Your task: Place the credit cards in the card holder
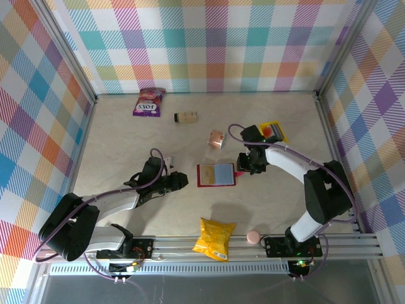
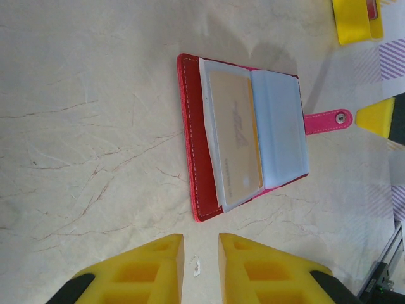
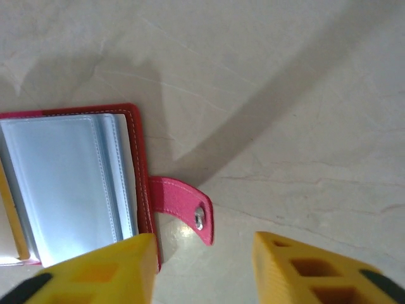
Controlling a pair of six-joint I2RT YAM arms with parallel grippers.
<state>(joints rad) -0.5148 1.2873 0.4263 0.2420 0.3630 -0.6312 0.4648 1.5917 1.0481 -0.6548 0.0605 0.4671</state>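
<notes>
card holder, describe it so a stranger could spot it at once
Find the middle of the beige table, beyond the yellow snack bag. The card holder lies open there: a red case with clear pockets and a pink snap tab. Nothing else there opens like a book.

Bare table left of card holder; right pincer crowds snap tab.
</notes>
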